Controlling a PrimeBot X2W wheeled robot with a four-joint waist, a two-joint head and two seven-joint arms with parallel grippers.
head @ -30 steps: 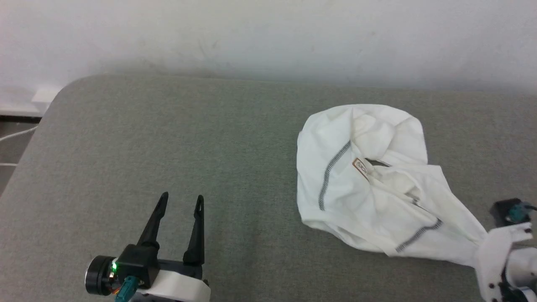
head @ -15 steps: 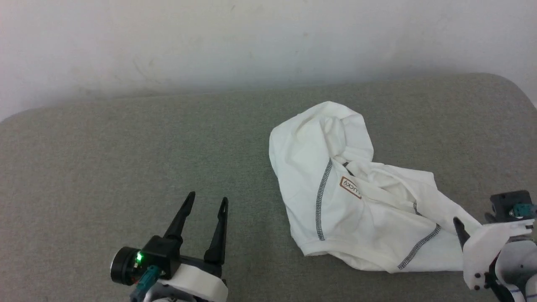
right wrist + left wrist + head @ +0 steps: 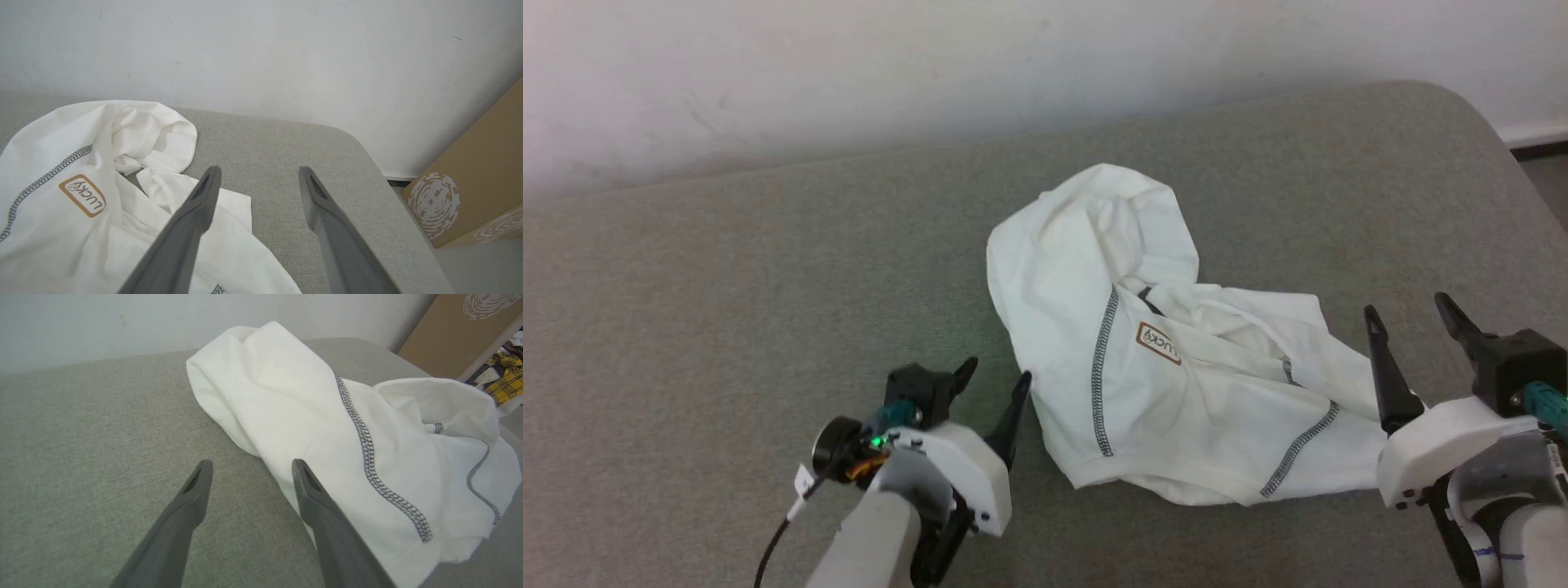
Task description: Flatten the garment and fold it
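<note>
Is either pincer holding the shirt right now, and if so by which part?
Nothing is held. The left pincer and right pincer both stand open, with the garment lying crumpled between them.

Probably a test room: padded grey table, bare wall, cardboard box.

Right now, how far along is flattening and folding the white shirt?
Done: nothing yet; the garment lies bunched and creased on the grey padded surface, logo patch facing up. In hand: nothing gripped; the left gripper stands open at its left edge, the right gripper open by its right edge. Left: spreading it flat, then every fold.
</note>
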